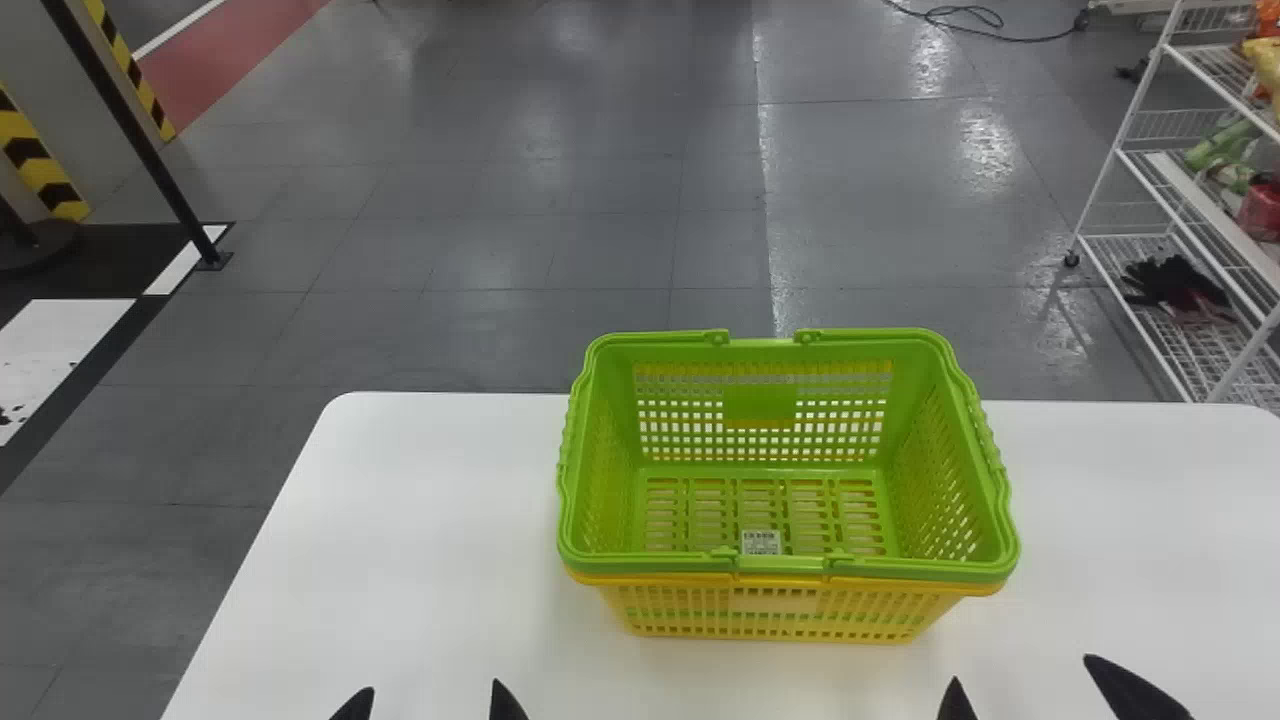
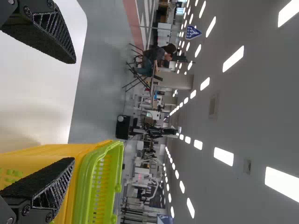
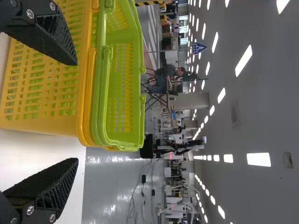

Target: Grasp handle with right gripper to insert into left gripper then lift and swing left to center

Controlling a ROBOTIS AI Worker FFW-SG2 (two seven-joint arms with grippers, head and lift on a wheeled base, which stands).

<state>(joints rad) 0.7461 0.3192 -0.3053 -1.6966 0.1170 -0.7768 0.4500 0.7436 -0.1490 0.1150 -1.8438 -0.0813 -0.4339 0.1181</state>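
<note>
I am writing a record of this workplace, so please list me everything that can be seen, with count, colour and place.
Basket: one, green, nested in the yellow one
Basket: one, yellow, on the table
Label: one, white, inside green basket
Table: one, white, before robot
Rack: one, white, far right, holding assorted goods
Pole: one, black, left
Floor: one, grey, beyond table
Lights: many, white, ceiling
Left gripper: one, black, open, above table, left
Right gripper: one, black, open, near side, right
</note>
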